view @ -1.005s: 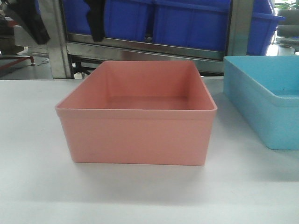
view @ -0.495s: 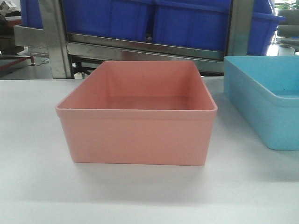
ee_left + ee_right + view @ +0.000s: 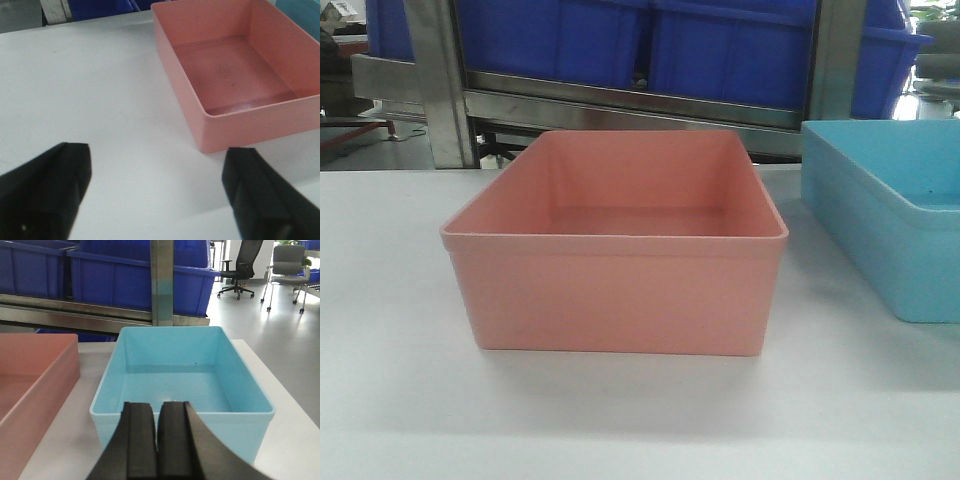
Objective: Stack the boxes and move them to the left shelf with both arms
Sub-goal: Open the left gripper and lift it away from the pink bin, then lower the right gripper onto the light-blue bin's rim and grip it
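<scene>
Smooth, round-cornered salmon pink tub (image 3: 230,75) sits ahead-right of the left gripper (image 3: 157,155), its fingers spread wide. The light blue tub (image 3: 180,385) lies just beyond the right gripper (image 3: 157,412) — fingers pressed together, empty (matte white table (image 3: 90,90), steel rack (image 3: 161,285) behind).

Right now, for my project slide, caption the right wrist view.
Right gripper, jaws shut, faces the empty light blue tub beside the salmon pink tub on the white table.

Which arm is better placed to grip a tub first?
Left, likely. The left hand is wide open, just short of the pink tub and its near corner. The right hand is shut before the blue tub and must open first.
</scene>
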Robot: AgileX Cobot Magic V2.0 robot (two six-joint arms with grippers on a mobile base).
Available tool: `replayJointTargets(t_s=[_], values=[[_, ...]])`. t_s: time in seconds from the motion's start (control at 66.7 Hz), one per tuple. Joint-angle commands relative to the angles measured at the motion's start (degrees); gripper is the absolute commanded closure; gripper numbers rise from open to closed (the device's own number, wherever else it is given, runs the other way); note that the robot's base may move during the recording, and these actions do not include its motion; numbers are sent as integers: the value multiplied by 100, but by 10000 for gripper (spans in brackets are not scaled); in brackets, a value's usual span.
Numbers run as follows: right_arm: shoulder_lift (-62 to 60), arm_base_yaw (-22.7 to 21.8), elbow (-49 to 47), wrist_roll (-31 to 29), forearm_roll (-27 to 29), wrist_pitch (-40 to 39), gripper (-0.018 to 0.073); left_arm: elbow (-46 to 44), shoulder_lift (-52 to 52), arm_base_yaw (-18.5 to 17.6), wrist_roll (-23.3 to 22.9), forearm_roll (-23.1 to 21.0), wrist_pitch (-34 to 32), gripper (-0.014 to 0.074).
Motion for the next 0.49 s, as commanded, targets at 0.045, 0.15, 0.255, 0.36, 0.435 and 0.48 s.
replayJointTargets(t_s=[0.045,0.15,0.255,0.36,0.435,0.48], values=[[936,8,-1155,-50,-58,98,505,-158,4,-38,0,44,-691,475],[1862,8,-2131,-50,-58,412,501,-158,4,-38,0,44,-837,604],[2980,8,-3179,-54,-58,955,501,-158,4,-38,0,44,-942,604],[3864,8,-4006,-72,-58,1517,442,-158,4,-38,0,44,-942,603],[4435,8,-4493,-72,-87,1891,326,-158,4,-38,0,44,-942,603],[4754,8,-4766,-72,-182,2086,228,-158,4,-38,0,44,-942,603]])
